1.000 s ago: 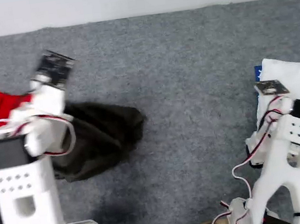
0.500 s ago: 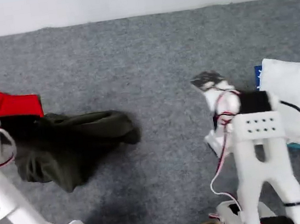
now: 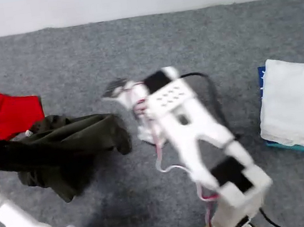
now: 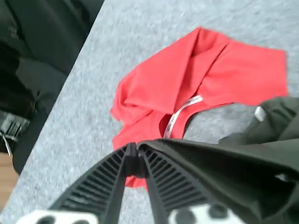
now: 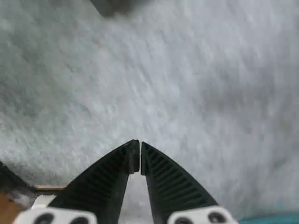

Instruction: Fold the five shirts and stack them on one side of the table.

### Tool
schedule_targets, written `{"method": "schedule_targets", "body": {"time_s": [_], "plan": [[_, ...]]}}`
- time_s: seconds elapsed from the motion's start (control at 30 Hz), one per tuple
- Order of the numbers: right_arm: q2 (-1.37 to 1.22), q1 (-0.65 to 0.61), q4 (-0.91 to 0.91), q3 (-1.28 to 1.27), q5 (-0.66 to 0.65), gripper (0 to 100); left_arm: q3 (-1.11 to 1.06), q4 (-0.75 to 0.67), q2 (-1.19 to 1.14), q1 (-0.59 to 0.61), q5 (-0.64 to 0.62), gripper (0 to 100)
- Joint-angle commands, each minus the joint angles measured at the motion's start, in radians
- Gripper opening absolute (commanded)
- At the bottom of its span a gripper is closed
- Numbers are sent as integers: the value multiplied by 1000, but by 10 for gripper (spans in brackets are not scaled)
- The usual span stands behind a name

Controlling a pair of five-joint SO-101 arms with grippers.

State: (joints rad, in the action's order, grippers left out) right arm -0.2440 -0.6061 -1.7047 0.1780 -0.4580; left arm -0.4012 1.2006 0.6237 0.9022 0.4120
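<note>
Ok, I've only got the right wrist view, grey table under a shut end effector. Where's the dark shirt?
Observer: In the high view the dark shirt is on the left half of the table; the right end effector is just past its right end.
Operator: Is the left arm on it?
Observer: Yes, the left end effector is shut on its edge, beside a red shirt.
Operator: Anything folded yet?
Observer: A folded white shirt lies at the table's right edge.

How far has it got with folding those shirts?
Done: a folded stack, white on top, at the right edge of the table; its count is unclear. In hand: the left jaws grip the crumpled dark green shirt. Left: that one and the red shirt, lying unfolded.
</note>
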Motion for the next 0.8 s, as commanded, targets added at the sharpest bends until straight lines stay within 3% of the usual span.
{"method": "schedule_targets", "body": {"time_s": [0.0,0.17,0.47,0.63,0.77], "plan": [[-170,-104,5,227,12,11,-44,-84,18,52,34,20],[-400,-177,4,473,6,11,-117,-143,20,137,77,19],[-753,-128,102,1023,-77,12,-165,-157,21,241,126,19],[-846,-124,-48,1321,-75,24,-171,-158,20,262,126,19],[-831,-110,-94,1355,-26,79,-225,-236,20,265,126,19]]}}
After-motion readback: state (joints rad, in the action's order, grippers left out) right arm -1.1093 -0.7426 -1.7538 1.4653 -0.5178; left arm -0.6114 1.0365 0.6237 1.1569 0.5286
